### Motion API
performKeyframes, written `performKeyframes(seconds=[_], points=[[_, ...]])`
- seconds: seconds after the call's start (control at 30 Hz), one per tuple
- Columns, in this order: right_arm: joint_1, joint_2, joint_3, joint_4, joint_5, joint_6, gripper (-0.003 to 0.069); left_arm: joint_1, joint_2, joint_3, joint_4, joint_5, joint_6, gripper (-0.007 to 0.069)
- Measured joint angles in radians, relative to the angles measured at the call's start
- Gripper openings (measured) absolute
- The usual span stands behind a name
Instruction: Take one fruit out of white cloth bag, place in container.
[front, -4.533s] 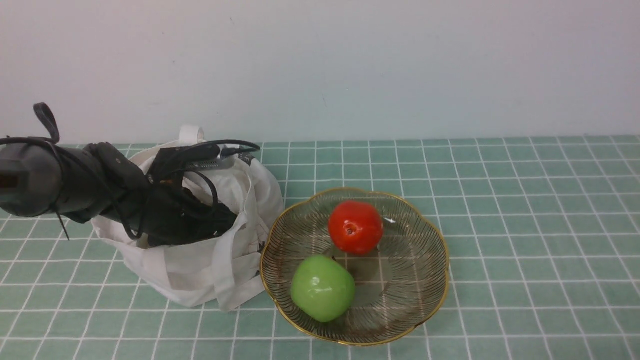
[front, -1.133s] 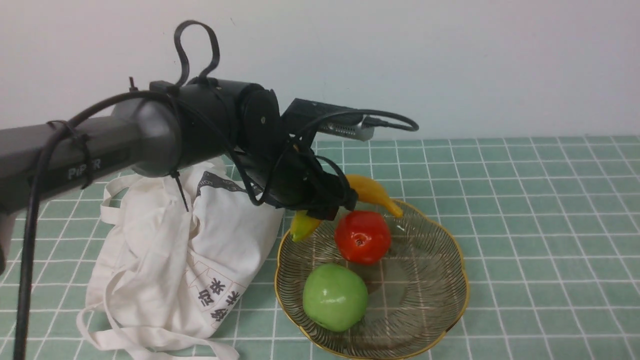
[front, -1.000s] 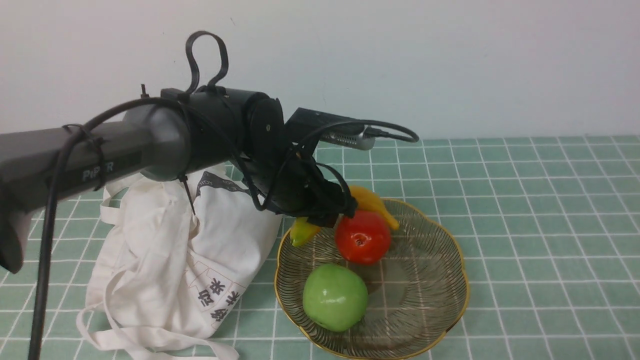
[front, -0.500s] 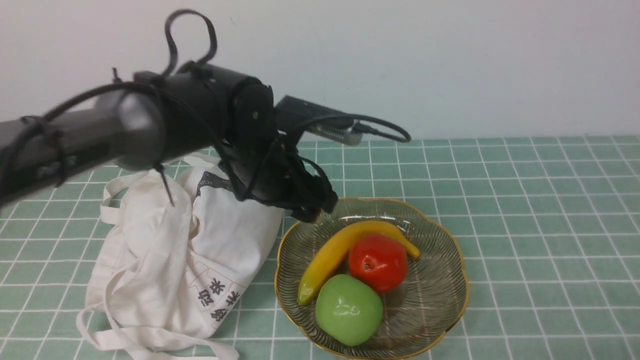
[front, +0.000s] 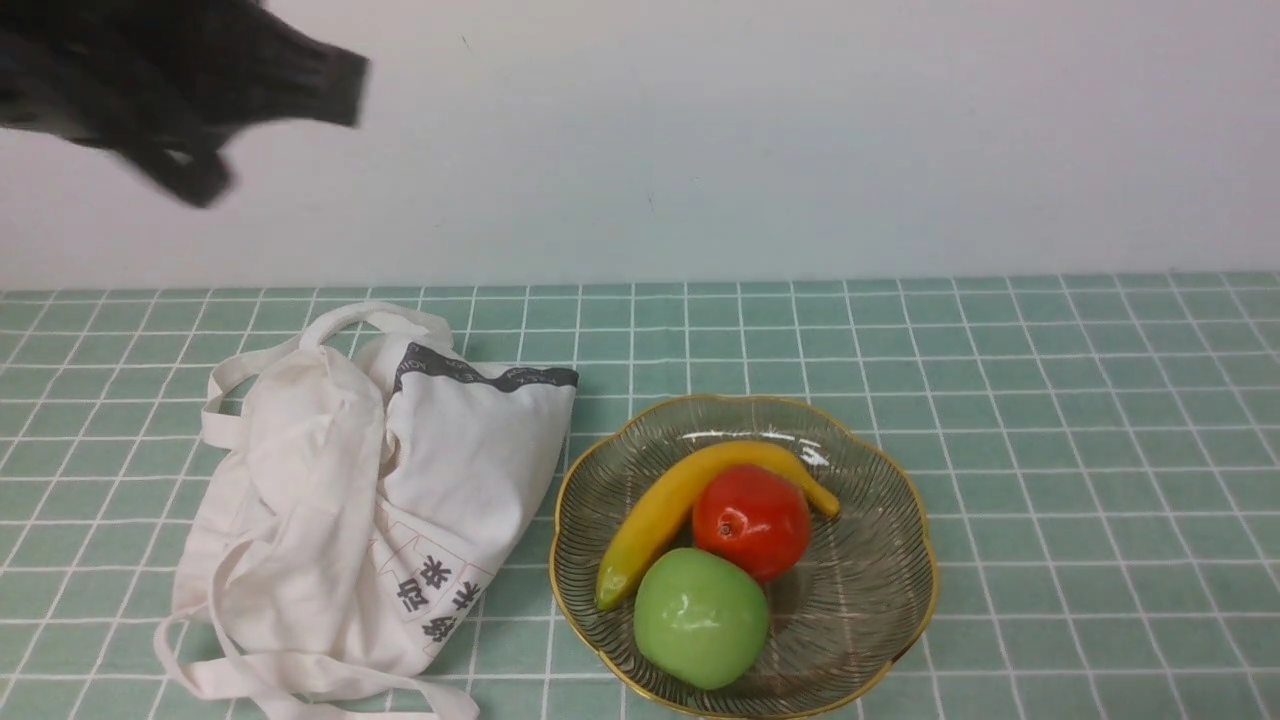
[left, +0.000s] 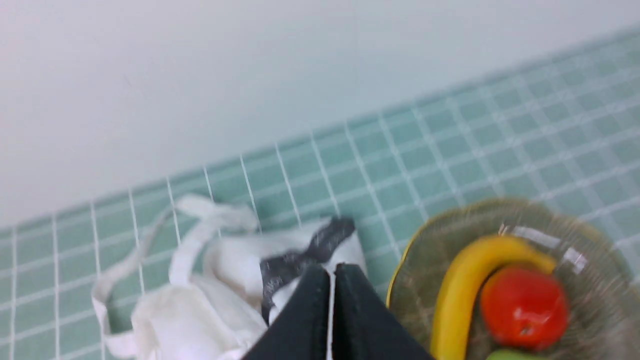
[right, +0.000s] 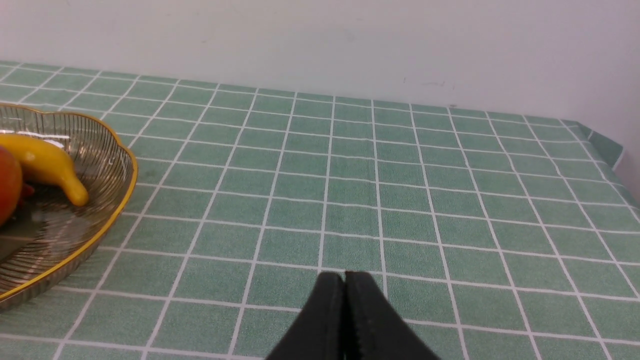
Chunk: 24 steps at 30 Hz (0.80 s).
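The yellow banana (front: 680, 505) lies in the glass bowl (front: 880, 600), curved round a red apple (front: 752, 522), its greenish tip at the bowl's left side. The white cloth bag (front: 370, 500) lies slumped on the table left of the bowl. My left gripper (left: 332, 270) is shut with nothing in it, high above the bag; in the front view only a blurred dark part of its arm (front: 190, 80) shows at the top left. From the left wrist view I see the banana (left: 465, 285) and bag (left: 210, 280). My right gripper (right: 345, 278) is shut and empty, low over the table right of the bowl (right: 100, 220).
A green apple (front: 700, 618) sits in the bowl's near part, touching the red apple and banana. A green tiled cloth covers the table up to a pale wall. The table's right edge (right: 615, 160) shows in the right wrist view.
The left gripper let the banana go into the bowl, then rose fast up and to the left, away from the bowl. The apples shifted slightly as the banana settled.
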Motion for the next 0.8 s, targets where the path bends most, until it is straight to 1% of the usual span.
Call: performKeyframes(seconds=[0.07, 0.1, 0.2, 0.23, 0.33, 0.4, 0.43, 0.47, 0.57, 0.6, 0.7, 0.8], points=[[0.0, 0.0, 0.0, 0.0, 0.0, 0.0, -0.0015, 0.0, -0.121, 0.076, 0.002, -0.049, -0.021, -0.0008], [0.0, 0.0, 0.0, 0.0, 0.0, 0.0, -0.0015, 0.0, -0.134, 0.085, 0.003, -0.054, -0.023, -0.0008], [0.0, 0.0, 0.0, 0.0, 0.0, 0.0, -0.0015, 0.0, -0.361, 0.274, 0.016, -0.153, -0.067, -0.0008], [0.0, 0.0, 0.0, 0.0, 0.0, 0.0, -0.0015, 0.0, -0.399, 0.308, 0.019, -0.178, -0.08, -0.0008], [0.0, 0.0, 0.0, 0.0, 0.0, 0.0, -0.0015, 0.0, -0.614, 0.499, 0.028, -0.285, -0.14, -0.0008], [0.0, 0.0, 0.0, 0.0, 0.0, 0.0, -0.0015, 0.0, -0.707, 0.58, 0.035, -0.336, -0.167, -0.0008], [0.0, 0.0, 0.0, 0.0, 0.0, 0.0, -0.0015, 0.0, -0.718, 0.589, 0.037, -0.345, -0.174, -0.0008], [0.0, 0.0, 0.0, 0.0, 0.0, 0.0, -0.0015, 0.0, -0.796, 0.657, 0.049, -0.365, -0.191, -0.0008], [0.0, 0.0, 0.0, 0.0, 0.0, 0.0, -0.0015, 0.0, -0.918, 0.754, 0.042, -0.377, -0.218, -0.0008], [0.0, 0.0, 0.0, 0.0, 0.0, 0.0, -0.0015, 0.0, -0.924, 0.763, 0.035, -0.377, -0.22, -0.0008], [0.0, 0.0, 0.0, 0.0, 0.0, 0.0, -0.0015, 0.0, -0.993, 0.804, -0.047, -0.379, -0.243, -0.0008], [0.0, 0.0, 0.0, 0.0, 0.0, 0.0, -0.0015, 0.0, -1.019, 0.812, -0.069, -0.378, -0.245, -0.0008]])
